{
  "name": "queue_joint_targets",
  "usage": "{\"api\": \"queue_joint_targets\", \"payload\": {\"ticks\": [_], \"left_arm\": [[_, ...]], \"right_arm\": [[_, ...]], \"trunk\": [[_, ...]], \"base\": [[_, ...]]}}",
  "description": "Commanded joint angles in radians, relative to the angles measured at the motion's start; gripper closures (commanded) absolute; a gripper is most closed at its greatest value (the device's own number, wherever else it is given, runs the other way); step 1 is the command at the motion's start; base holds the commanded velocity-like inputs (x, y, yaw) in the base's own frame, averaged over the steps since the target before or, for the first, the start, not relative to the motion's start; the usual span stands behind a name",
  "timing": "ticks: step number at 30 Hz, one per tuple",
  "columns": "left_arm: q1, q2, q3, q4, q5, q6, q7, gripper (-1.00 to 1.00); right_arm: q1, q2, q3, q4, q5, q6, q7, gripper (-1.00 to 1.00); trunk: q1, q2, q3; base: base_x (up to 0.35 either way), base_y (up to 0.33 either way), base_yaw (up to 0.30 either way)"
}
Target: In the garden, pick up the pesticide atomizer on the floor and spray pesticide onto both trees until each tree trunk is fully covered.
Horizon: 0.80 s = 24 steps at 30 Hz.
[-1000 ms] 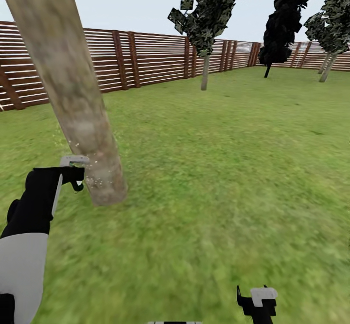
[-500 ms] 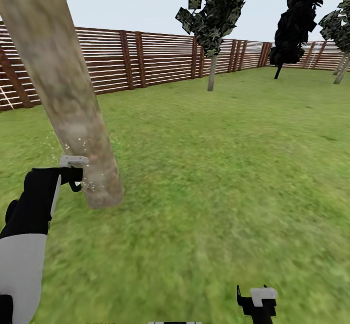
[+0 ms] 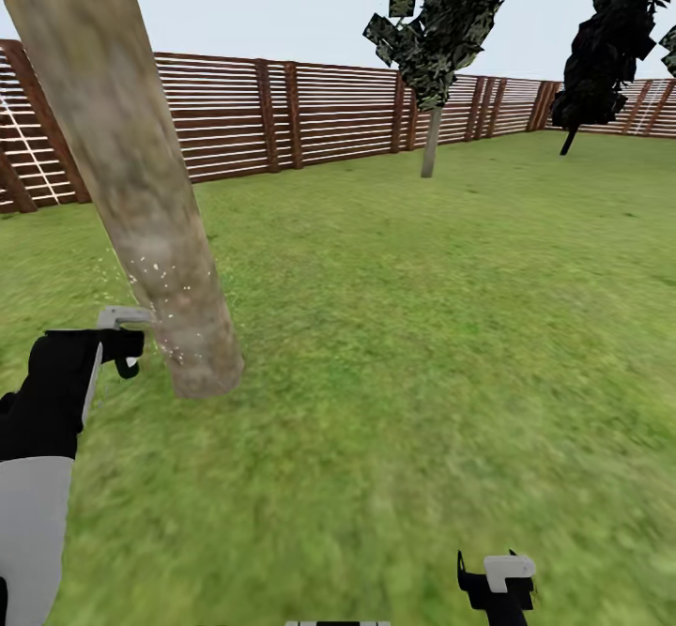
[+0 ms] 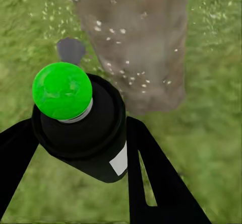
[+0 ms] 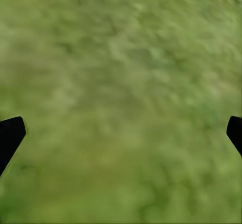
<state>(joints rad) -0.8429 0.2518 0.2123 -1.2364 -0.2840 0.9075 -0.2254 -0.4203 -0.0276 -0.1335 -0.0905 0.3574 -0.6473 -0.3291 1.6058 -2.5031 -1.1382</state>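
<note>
A thick, mottled grey-brown tree trunk (image 3: pixel 141 194) leans up from the grass at the left. Fine white specks of pesticide (image 3: pixel 164 279) dot its lower part and show on the bark (image 4: pixel 121 73) in the left wrist view. My left gripper (image 3: pixel 127 344) hovers just left of the trunk's base, shut on the pesticide atomizer (image 4: pixel 83 128), a black bottle with a bright green cap (image 4: pixel 62 90) aimed at the trunk. A second tree (image 3: pixel 431 138) stands far off by the fence. My right gripper (image 3: pixel 498 577) hangs low over the lawn, its fingers wide apart (image 5: pixel 121 133).
A brown slatted fence (image 3: pixel 310 114) runs along the back of the green lawn (image 3: pixel 422 344). A dark tree (image 3: pixel 601 44) stands at the far right. Open grass lies between the near trunk and the far trees.
The view has swung left, so the fence and far trees sit further right. My left gripper has drawn slightly left from the trunk. More white specks show on the bark.
</note>
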Motion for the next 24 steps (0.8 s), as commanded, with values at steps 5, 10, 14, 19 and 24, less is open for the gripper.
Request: {"api": "queue_joint_targets", "payload": {"ticks": [5, 10, 14, 19, 24], "left_arm": [[0.034, 0.009, -0.008, 0.02, 0.016, -0.001, -0.006, 1.0], [0.035, 0.004, -0.008, 0.02, 0.014, -0.001, -0.003, 1.0], [0.035, 0.004, -0.008, 0.02, 0.014, -0.001, -0.003, 1.0], [0.035, 0.004, -0.008, 0.021, 0.014, -0.002, -0.002, 1.0], [0.05, -0.021, -0.008, 0.023, 0.016, -0.004, 0.0, 1.0]], "right_arm": [[0.0, 0.0, 0.0, 0.0, 0.0, 0.0, 0.001, -1.0], [0.0, 0.0, 0.0, 0.001, 0.0, 0.0, 0.001, -1.0], [0.0, 0.0, 0.0, 0.0, 0.0, 0.0, 0.001, -1.0], [0.0, 0.0, 0.0, 0.001, 0.0, 0.0, 0.001, -1.0], [0.0, -0.001, 0.0, 0.0, 0.0, 0.0, 0.001, -1.0]], "trunk": [[0.0, 0.0, 0.0], [0.0, 0.0, 0.0], [0.0, 0.0, 0.0], [0.0, 0.0, 0.0], [0.0, 0.0, 0.0]], "base": [[0.094, -0.075, 0.026], [0.182, -0.217, 0.18], [0.019, -0.269, 0.276], [0.0, -0.272, 0.095], [0.0, -0.272, 0.001]]}}
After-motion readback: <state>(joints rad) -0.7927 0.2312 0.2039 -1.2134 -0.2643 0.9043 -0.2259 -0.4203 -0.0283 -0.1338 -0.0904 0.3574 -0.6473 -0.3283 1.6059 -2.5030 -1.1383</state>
